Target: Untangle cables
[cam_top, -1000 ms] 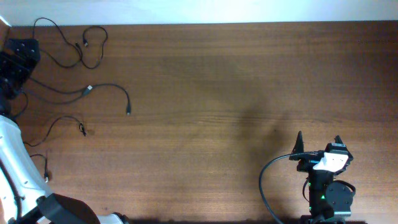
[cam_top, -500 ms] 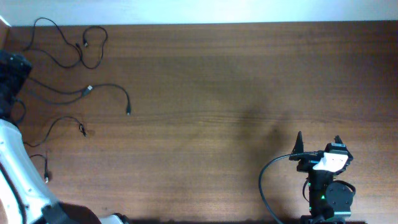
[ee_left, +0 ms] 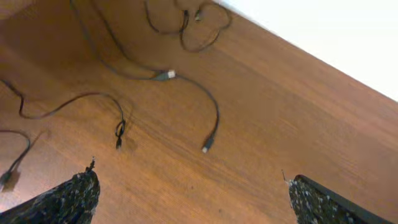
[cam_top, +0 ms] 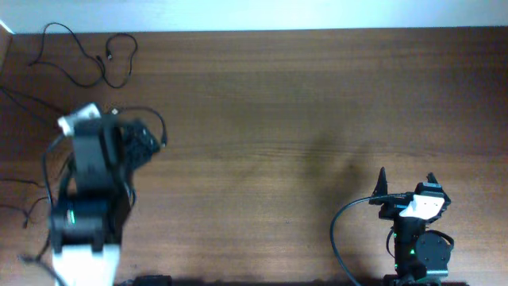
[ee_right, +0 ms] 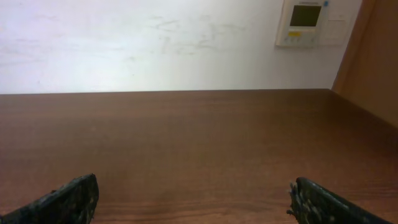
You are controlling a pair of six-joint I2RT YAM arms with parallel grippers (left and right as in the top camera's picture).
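Since a second ago, the left gripper [ee_left: 189, 177], jaws wide, has swung over the cables [ee_left: 168, 74].

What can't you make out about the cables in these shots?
Overhead: the left arm covers the middle cables; others run off the left edge.
Left wrist: the lower-left plug is cut by the frame edge.
Right wrist: table and wall show, no cables.
Plug types: too small.

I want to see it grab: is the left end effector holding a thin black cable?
No, the left end effector gapes empty above thin black cables lying on the brown wooden table.
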